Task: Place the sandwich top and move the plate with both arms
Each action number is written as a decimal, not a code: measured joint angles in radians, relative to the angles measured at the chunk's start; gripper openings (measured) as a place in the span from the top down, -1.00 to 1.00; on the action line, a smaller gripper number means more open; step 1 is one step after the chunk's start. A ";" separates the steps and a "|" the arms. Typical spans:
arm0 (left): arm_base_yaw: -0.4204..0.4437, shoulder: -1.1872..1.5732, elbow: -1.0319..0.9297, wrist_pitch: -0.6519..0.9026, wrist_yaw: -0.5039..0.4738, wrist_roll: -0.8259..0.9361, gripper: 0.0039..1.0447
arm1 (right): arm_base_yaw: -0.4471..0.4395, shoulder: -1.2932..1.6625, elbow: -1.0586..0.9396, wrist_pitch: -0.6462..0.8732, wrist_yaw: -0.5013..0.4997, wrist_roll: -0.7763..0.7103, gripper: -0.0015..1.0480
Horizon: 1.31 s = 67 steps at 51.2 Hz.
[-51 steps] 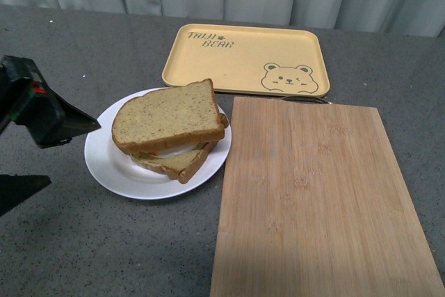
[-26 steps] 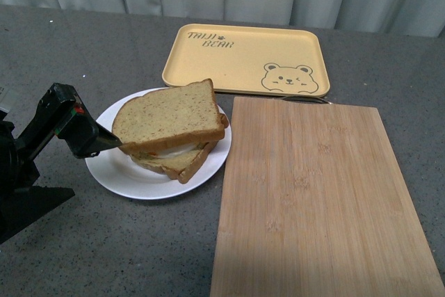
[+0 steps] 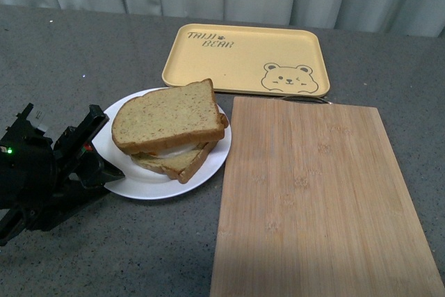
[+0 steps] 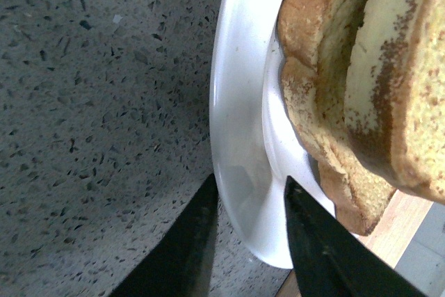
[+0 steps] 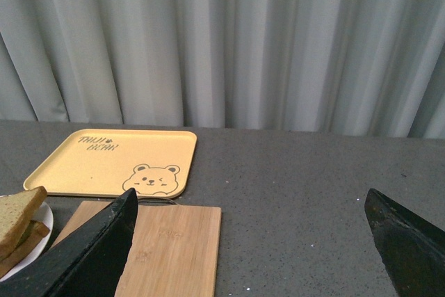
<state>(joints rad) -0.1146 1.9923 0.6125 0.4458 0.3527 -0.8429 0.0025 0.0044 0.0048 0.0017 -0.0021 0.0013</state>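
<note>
The sandwich top (image 3: pixel 167 116) lies on the stacked sandwich on the plate (image 3: pixel 149 182), which sits on the table left of the board (image 3: pixel 320 199) and in front of the tray (image 3: pixel 243 57). The left gripper (image 4: pixel 243 241) straddles the plate's left rim, one finger on either side, jaws apart and not clamped. The right gripper (image 5: pixel 250 255) hangs above the table, spread wide, with nothing in it.
</note>
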 joint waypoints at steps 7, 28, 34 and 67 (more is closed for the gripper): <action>0.011 0.026 0.023 0.014 0.040 -0.051 0.86 | 0.000 0.000 0.000 0.000 0.000 0.000 -0.82; 0.060 -0.101 -0.032 0.123 0.179 -0.216 0.94 | 0.000 0.000 0.000 0.000 0.000 0.000 -0.82; 0.058 -0.184 -0.085 0.255 0.252 -0.309 0.94 | 0.000 0.000 0.000 0.000 0.000 0.000 -0.82; -0.123 0.130 0.393 0.286 0.177 -0.446 0.94 | 0.000 0.000 0.000 0.000 0.000 0.000 -0.82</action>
<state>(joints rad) -0.2379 2.1220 1.0058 0.7322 0.5297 -1.2888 0.0025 0.0044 0.0048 0.0017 -0.0021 0.0013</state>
